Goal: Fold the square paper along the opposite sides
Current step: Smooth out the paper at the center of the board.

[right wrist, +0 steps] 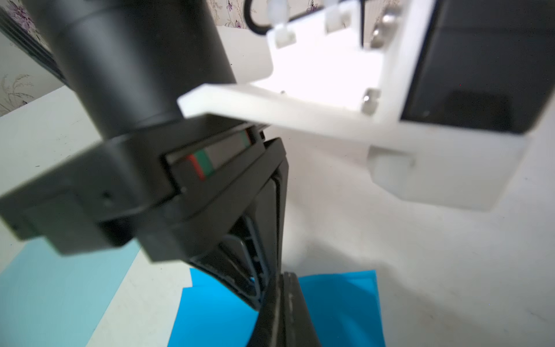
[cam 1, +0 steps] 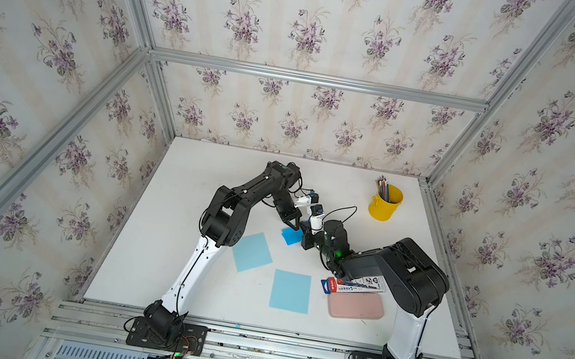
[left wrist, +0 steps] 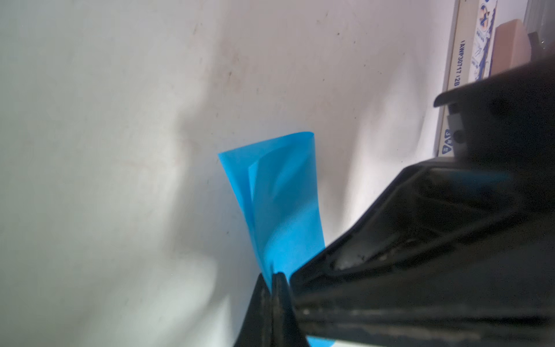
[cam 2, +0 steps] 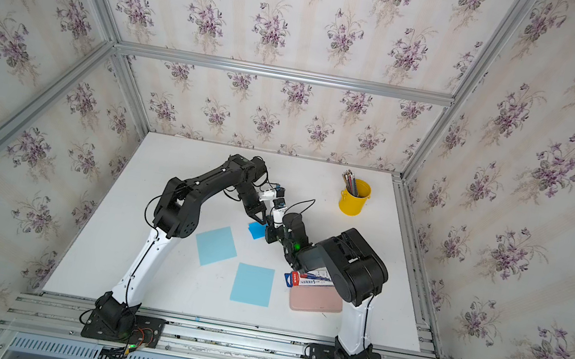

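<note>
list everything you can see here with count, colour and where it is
table: 1, white, under everything
blue paper: 1, bright blue, part folded, mid table
pale papers: 2, light blue, flat, near side of table
bucket: 1, yellow, far right
pencils: several, mixed colours, in bucket
pencil box: 1, white-blue-red, at case's far edge
case: 1, pink, near right
left gripper: 1, black, shut on blue paper
right gripper: 1, black, shut, at blue paper

Top views: high at 6 o'clock, tilted down toward 12 o'clock, sharing the whole counter (cam 1: 199,173) (cam 2: 181,158). Wrist views: close-up, sharing the blue paper (left wrist: 282,195) (right wrist: 339,306).
</note>
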Robot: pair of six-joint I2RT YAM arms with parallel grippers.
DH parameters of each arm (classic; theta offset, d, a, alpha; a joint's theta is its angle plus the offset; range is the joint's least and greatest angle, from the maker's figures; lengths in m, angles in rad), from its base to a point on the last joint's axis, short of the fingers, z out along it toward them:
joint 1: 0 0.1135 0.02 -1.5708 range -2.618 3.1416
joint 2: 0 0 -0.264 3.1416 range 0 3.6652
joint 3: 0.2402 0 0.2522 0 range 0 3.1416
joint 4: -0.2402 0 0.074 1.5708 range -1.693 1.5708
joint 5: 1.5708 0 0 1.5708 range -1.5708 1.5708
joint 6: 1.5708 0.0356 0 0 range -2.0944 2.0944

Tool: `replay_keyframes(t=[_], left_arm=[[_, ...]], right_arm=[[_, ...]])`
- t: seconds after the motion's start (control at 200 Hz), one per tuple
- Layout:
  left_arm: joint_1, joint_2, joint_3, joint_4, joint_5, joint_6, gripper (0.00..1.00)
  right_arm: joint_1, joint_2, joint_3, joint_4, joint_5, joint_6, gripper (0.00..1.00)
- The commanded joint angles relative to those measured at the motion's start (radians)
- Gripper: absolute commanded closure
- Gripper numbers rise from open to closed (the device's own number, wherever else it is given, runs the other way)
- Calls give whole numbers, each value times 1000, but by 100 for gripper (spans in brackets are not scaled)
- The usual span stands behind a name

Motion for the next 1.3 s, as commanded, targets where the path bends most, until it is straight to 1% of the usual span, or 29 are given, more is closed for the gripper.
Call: replay_keyframes(t=[0.0, 0.185, 0.375, 0.714, 0.819, 0.944, 1.014, 1.109, 1.294], left_arm=[[-4, 5, 5, -23, -5, 24, 100], [-7, 11, 13, -28, -13, 25, 100], [-12, 28, 34, -42, -20, 24, 100], [-13, 33, 43, -53, -39, 19, 100], [-13, 32, 41, -53, -37, 21, 100], [-15, 31, 37, -47, -33, 22, 100], [-15, 33, 38, -44, -31, 22, 100], [-15, 32, 39, -41, -32, 21, 100], [-15, 33, 41, -35, -35, 18, 100]], right_arm=[[7, 11, -10, 15, 1, 43, 100], [21, 13, -66, 29, 25, 81, 100], [23, 13, -81, 4, 46, 79, 100], [31, -45, -193, 29, 58, 100, 100], [36, -91, -204, 36, 53, 71, 100], [36, -131, -183, 107, 42, -5, 100], [35, -116, -153, 141, 30, -23, 100], [41, -67, -106, 154, 10, -15, 100], [67, 27, -86, 198, 13, 7, 100]])
